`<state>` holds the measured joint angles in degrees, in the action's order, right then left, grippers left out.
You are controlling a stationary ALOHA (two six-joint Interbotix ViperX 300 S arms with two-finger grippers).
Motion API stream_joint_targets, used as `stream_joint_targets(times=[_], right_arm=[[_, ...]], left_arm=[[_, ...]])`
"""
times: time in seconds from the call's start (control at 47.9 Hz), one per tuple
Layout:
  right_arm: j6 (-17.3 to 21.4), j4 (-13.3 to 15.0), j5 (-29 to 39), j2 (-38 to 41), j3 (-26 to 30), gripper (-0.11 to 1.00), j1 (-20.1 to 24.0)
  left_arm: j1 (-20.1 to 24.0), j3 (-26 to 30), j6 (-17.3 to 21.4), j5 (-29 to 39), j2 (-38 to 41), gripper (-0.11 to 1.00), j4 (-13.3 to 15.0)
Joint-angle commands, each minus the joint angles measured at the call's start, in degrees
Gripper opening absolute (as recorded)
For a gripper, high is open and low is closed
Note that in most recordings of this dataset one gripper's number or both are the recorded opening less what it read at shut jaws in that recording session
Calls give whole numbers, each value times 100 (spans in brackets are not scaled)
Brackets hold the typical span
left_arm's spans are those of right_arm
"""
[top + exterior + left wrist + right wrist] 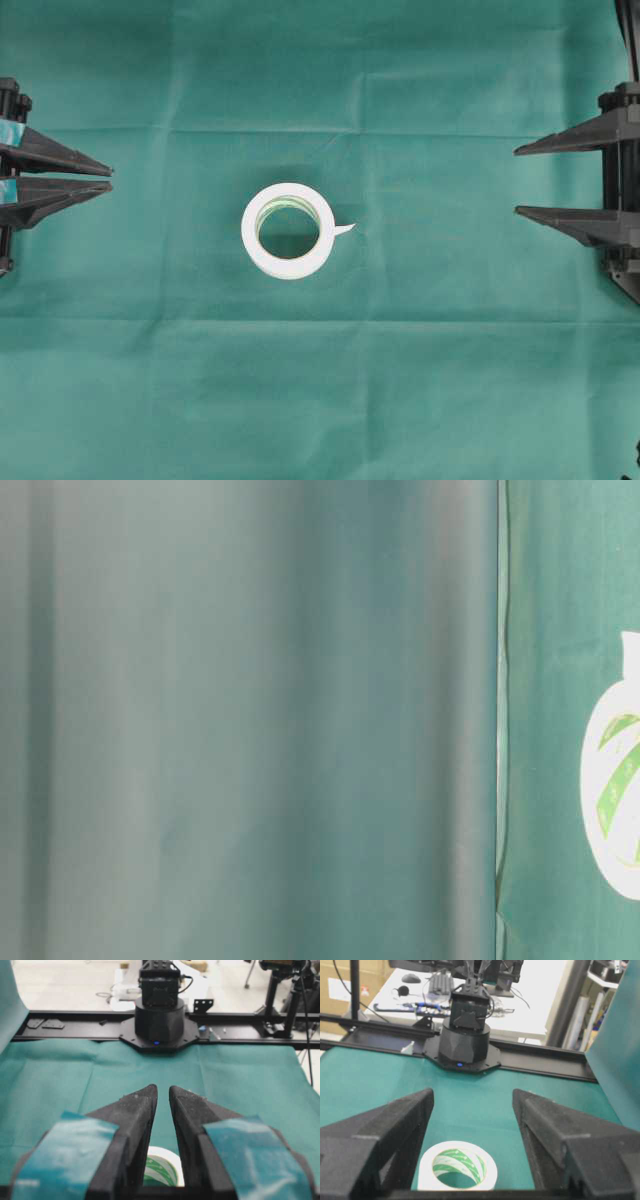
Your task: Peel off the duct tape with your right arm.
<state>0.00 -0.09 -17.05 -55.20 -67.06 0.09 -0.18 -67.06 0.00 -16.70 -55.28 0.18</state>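
Observation:
The duct tape lies flat on the green cloth in the middle of the overhead view, a white roll with a green-striped core. Its short pointed tab sticks out to the right. My right gripper hovers far to the roll's right, partly open and empty. In the right wrist view the duct tape shows low between the plain black fingers of the right gripper. My left gripper stays at the left edge, its jaws a narrow slit apart with nothing in them. It frames the roll too.
The green cloth covers the whole table, creased in a grid. Each wrist view shows the other arm's black base on a rail beyond the cloth. The table-level view catches only blurred cloth and the roll at its right edge.

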Motion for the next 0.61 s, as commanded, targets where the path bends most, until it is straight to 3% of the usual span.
stream_joint_targets(times=[0.0, 0.042, 0.146, 0.292, 0.459, 0.585], right_arm=[[0, 0, -35, 26, -35, 24, 26], [0, 0, -44, 26, -70, 21, 26], [0, 0, -79, 18, -167, 2, 18], [0, 0, -202, 18, -246, -10, 18], [0, 0, -237, 18, -272, -3, 18], [0, 0, -237, 18, -290, 16, 18]], left_arm=[[-97, -79, 9, -211, 9, 24, 53], [-123, -105, 9, -290, 0, 22, 53], [-167, -167, 18, -457, 0, 3, 62], [-167, -202, -9, -501, 79, 1, 70], [-167, -167, -44, -527, 211, 2, 79], [-167, -141, -35, -527, 334, 25, 70]])
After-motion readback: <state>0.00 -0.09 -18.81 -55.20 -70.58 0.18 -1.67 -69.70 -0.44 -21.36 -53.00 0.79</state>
